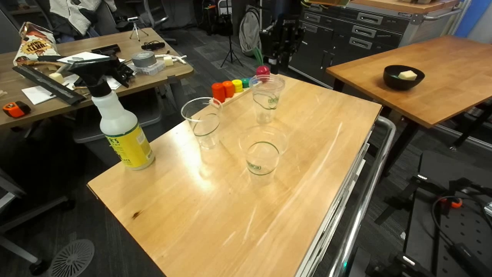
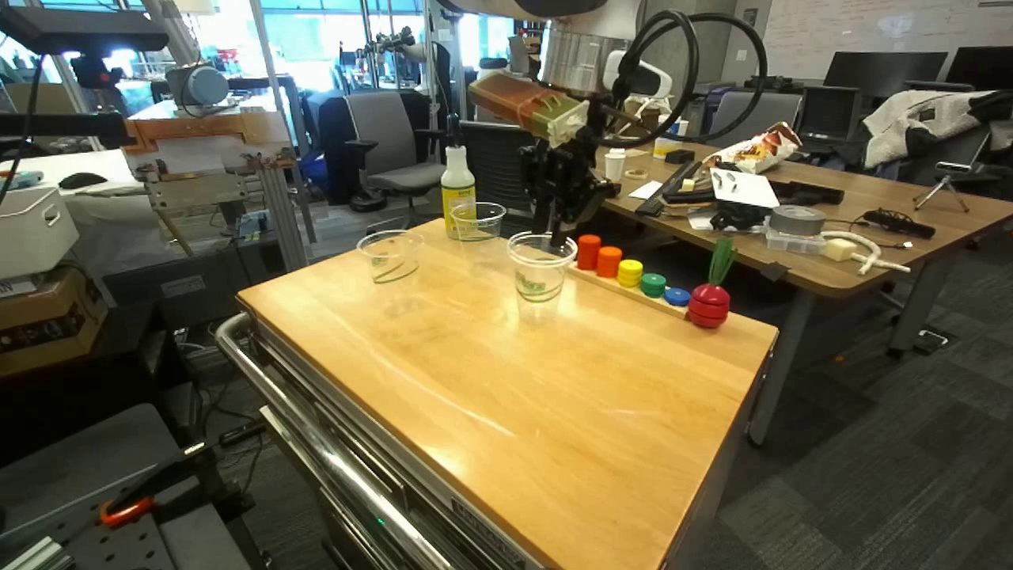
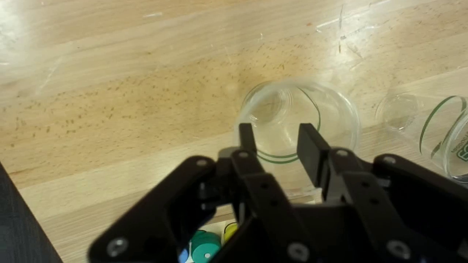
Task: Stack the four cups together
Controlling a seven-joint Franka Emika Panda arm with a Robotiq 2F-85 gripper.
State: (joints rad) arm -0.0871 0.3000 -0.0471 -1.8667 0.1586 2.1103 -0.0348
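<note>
In the wrist view, the end effector (image 3: 276, 137) extends from six o'clock, its fingers (image 3: 310, 149) spread apart, tips over the mouth of a nested pair of cups (image 3: 289, 113); whether they touch the rim I cannot tell. Two green rings run close together in that mouth, the base showing toward eleven. At three stands a single cup (image 3: 426, 126), its long axis running from base to mouth toward four. Coloured blocks (image 3: 206, 246) sit at seven.

In an exterior view, the nested pair (image 1: 265, 102) stands upright on the worktop (image 1: 215, 227), one cup inside another, long axis vertical. From it, a single cup (image 1: 201, 127) stands at eight o'clock and another single cup (image 1: 262, 159) at six, both upright, mouths up. A spray bottle (image 1: 130, 148) stands beyond the one at eight. Off the worktop, just short of three, a black bowl (image 1: 399, 84) holds a pale cube (image 1: 407, 75).

In an exterior view, the end effector (image 2: 551, 229) points down at twelve over the nested pair (image 2: 540, 285), whose two rims lie close, one below the other. A single cup (image 2: 390, 257) stands at nine, a further single cup (image 2: 478, 226) between ten and eleven. A wooden board (image 2: 625, 293) carries the coloured blocks (image 2: 630, 274) from two to past three, a red toy radish (image 2: 708, 305) at its end.
</note>
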